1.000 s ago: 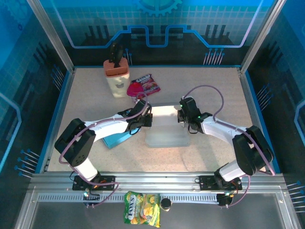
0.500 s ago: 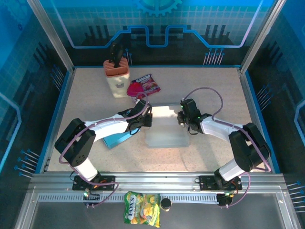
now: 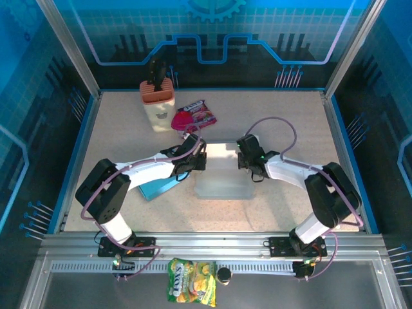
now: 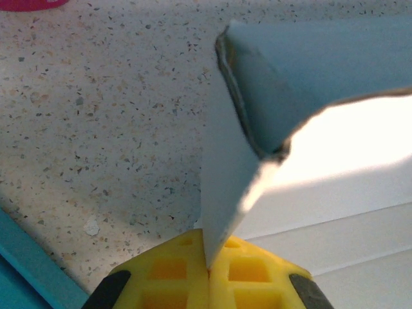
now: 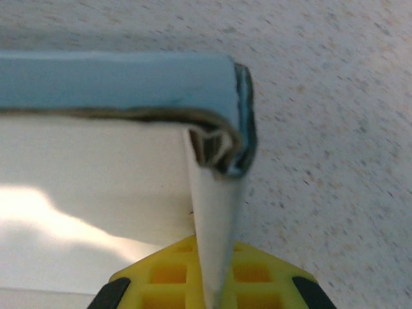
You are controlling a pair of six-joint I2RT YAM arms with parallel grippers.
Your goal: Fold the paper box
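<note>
We see a speckled beige tabletop [image 3: 290, 122] with a blue rim, shut in by glass walls printed with blue patterns. The paper box [image 3: 224, 183] sits near the middle of the tabletop, pale and open at the top, with nothing inside that we can make out.

The left gripper [image 3: 200, 160] is pressed together on the box's left wall, which runs up thin between its yellow fingertips [image 4: 174, 280]. The right gripper [image 3: 242, 159] pinches the right wall in the same way, just below a corner where a grey-blue flap folds over.

Toward the far left corner stands a cream holder [image 3: 158, 109] with an orange top and dark handles [image 3: 156, 69] sticking up from it. A pink packet [image 3: 194, 117] lies just beside it. A flat blue sheet [image 3: 156, 188] lies partly under the left arm, toward the left edge. A yellow snack bag [image 3: 191, 290] rests on the metal rail beyond the near edge.

The surface lies bare along the right edge, in the far right corner and in the strip between the box and the near edge.
</note>
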